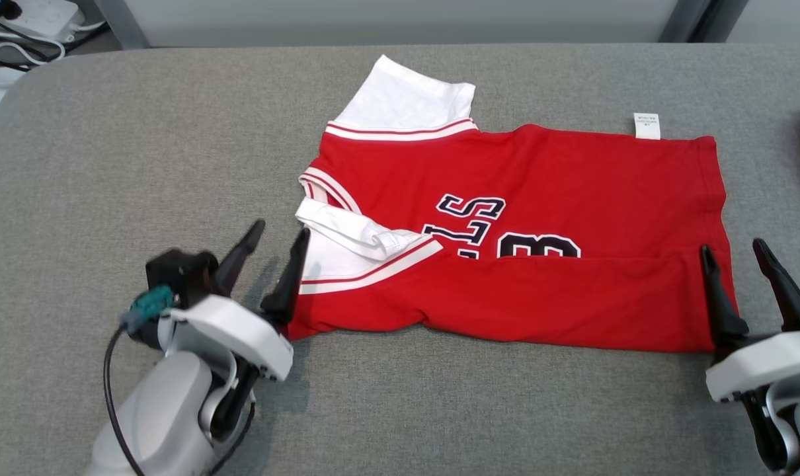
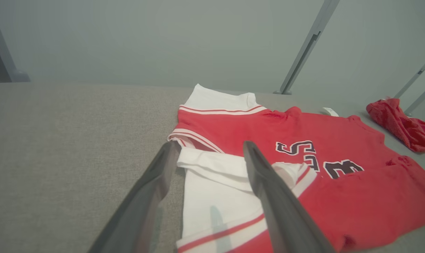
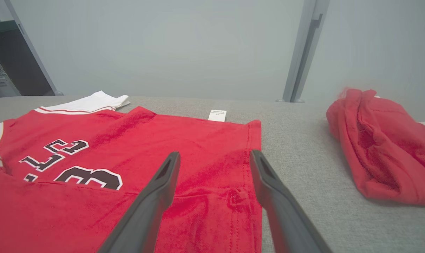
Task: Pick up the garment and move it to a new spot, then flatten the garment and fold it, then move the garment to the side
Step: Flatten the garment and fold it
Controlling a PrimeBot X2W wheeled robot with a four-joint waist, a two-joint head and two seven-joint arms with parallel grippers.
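Shirt (image 1: 539,172): red, lay on the desk (image 1: 142,132).
Writing (image 1: 473,206): an "S" showed; the rest was half hidden.
Tag (image 1: 646,125): white, words too small to read.
Left gripper (image 1: 281,228): jaws were open.
Right gripper (image 1: 732,246): jaws were open.

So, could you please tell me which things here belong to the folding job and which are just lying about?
For the job: red shirt, left gripper, right gripper.
Just lying about: crumpled red cloth, power strip.
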